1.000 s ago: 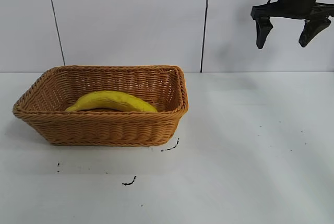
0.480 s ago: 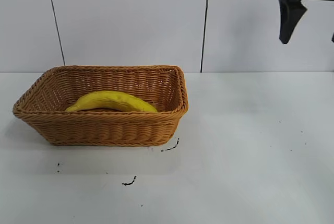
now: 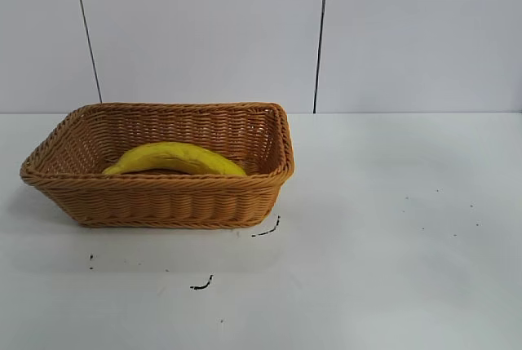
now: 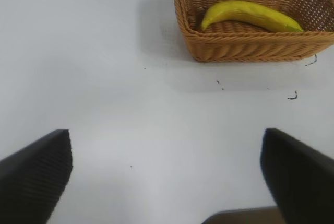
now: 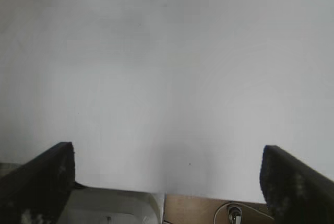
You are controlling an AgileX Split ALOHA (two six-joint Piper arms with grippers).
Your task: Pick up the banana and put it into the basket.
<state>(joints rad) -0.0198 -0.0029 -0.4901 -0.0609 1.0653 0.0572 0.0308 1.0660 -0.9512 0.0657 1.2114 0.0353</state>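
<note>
Basket (image 3: 159,199) sits left of centre on the white worktop (image 3: 391,244), all four sides clear of other things; wide bare room to its right and on the near side. Banana (image 3: 175,158) lies inside the basket along its length, smooth yellow curve against the coarse weave. Basket: light brown wicker, rectangular, flared walls, braided rim. A few small dark marks (image 3: 265,230) on the worktop just near the basket's right corner.

Left pincer (image 4: 167,182) open, empty, over bare worktop well apart from the basket. Right pincer (image 5: 167,182) open wide, empty, above bare worktop.
</note>
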